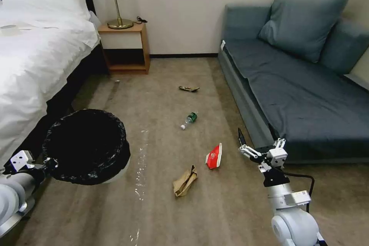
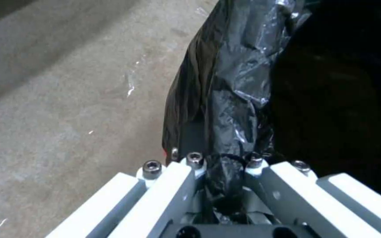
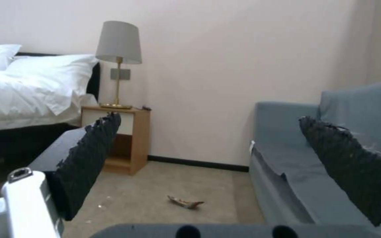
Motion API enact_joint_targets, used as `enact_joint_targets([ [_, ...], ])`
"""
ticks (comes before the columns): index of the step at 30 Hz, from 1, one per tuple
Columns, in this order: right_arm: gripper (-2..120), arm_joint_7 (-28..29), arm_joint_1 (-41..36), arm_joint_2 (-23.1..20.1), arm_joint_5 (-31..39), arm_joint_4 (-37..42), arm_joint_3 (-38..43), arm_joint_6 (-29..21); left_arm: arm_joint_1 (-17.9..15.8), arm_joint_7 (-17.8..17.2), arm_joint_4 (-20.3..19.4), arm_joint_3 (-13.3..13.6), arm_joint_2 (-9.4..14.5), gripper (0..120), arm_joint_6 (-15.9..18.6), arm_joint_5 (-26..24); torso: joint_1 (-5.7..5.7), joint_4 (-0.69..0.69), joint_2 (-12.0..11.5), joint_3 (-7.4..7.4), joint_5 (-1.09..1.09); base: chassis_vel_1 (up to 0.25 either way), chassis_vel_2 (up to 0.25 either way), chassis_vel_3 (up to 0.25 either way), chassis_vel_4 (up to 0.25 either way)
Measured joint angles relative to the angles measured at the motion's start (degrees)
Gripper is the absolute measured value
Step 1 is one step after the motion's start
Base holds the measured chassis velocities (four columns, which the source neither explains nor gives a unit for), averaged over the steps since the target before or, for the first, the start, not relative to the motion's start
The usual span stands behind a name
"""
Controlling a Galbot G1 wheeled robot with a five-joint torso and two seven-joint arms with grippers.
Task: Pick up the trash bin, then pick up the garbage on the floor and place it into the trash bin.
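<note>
The left gripper [image 2: 223, 185] has its fingers [image 2: 168, 195] clamped on the rim of the small round white plastic trash bin [image 1: 86, 146], pinching the crinkled black bag [image 2: 226, 92] folded over it. The bin hangs at the robot's left, mouth up, probably so litter can be dropped straight in.

The right gripper [image 1: 251, 147] hovers above the floor with its fingers [image 3: 89, 158] spread wide and empty, near the sofa's front edge, which looks like readiness for a pick. The red-and-white snack wrapper [image 1: 214, 157] lies closest to it, and the crumpled brown paper bag [image 1: 185, 181] is just beside that. Farther off lie the clear green-labelled plastic bottle [image 1: 189, 119] and the flat dark-and-gold wrapper [image 1: 189, 88].

All four rest on beige carpet [image 1: 165, 215] between a white-sheeted bed [image 1: 34, 50] and a grey-blue sofa [image 1: 303, 100]. A wooden nightstand [image 1: 127, 48] with a brass lamp [image 1: 117, 0] stands against the far wall.
</note>
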Motion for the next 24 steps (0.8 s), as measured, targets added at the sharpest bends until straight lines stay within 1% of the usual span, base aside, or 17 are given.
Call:
enact_joint_targets([
  [13, 100, 0.01, -0.30, -0.31, 0.04, 0.00, 0.12, 0.03, -0.16, 0.01, -0.35, 0.62, 0.17, 1, -0.01, 0.02, 0.00, 0.00, 0.00, 0.00, 0.00, -0.071, 0.070, 0.071, -0.074],
  [24, 100, -0.08, -0.39, -0.31, -0.12, -0.02, 0.08, 0.05, -0.04, -0.13, -0.59, 0.55, 0.33, 1, -0.10, -0.12, 0.00, 0.01, 0.00, 0.00, 0.00, -0.076, 0.071, 0.082, -0.075],
])
